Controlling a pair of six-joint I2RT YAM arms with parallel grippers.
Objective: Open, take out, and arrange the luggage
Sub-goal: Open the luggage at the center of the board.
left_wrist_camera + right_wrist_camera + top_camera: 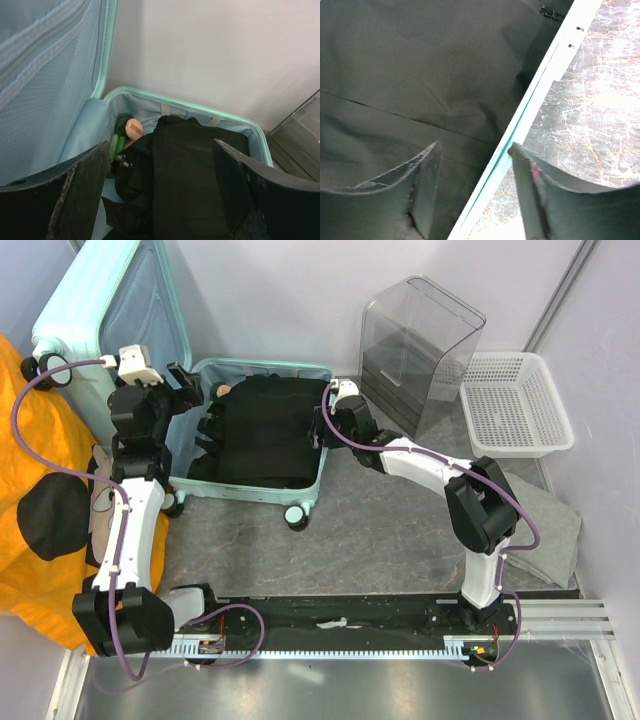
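The mint luggage (322, 462) lies open at the back left, its lid (110, 310) propped upright. Black clothes (262, 430) fill the base. A green and peach item (131, 128) is tucked in the far left corner. My left gripper (190, 390) hovers over the left side of the base, jaws wide open (160, 145), with the black clothes (195, 175) below them. My right gripper (325, 415) straddles the luggage's right rim (545, 65). One finger is inside over the black garment (420, 60) and the other outside over the table. It stands open (475, 146).
A clear plastic box (420, 340) stands at the back right, a white mesh basket (520, 405) beside it. A grey cloth (545, 530) lies near the right arm. An orange cloth (30, 490) with a black item (50, 520) covers the left edge.
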